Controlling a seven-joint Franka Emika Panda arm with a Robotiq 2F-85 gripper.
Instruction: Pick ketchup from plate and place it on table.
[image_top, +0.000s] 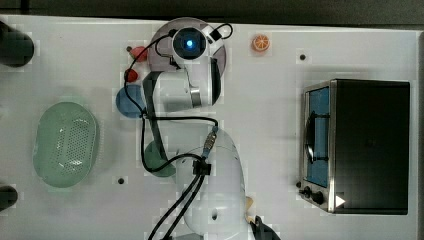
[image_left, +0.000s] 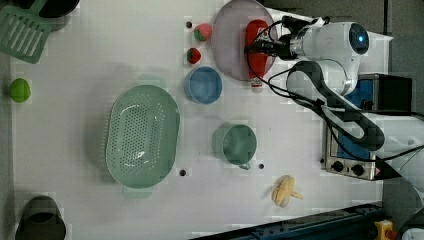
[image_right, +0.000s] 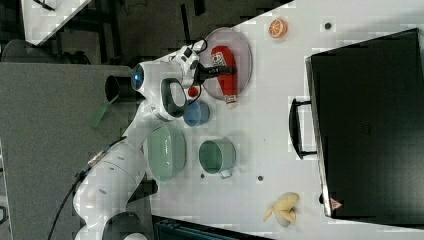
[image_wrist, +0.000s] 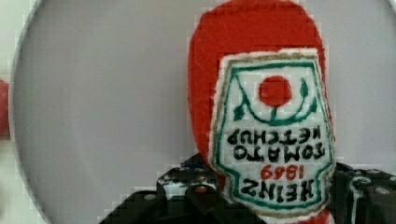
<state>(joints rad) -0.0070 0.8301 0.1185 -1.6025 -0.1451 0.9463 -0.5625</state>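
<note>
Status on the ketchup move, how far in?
Done: the gripper has reached the ketchup and straddles its label in the wrist view. In hand: the grasp; the fingers have closed on the bottle. Left: the bottle lies on the plate, white end over the rim, so lifting and setting it on the table remain.

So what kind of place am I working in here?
Most likely a lab tabletop staged as a play kitchen: a white table with a toaster oven, a green colander, cups, and toy food such as a soft ketchup bottle on a plate and a banana.
</note>
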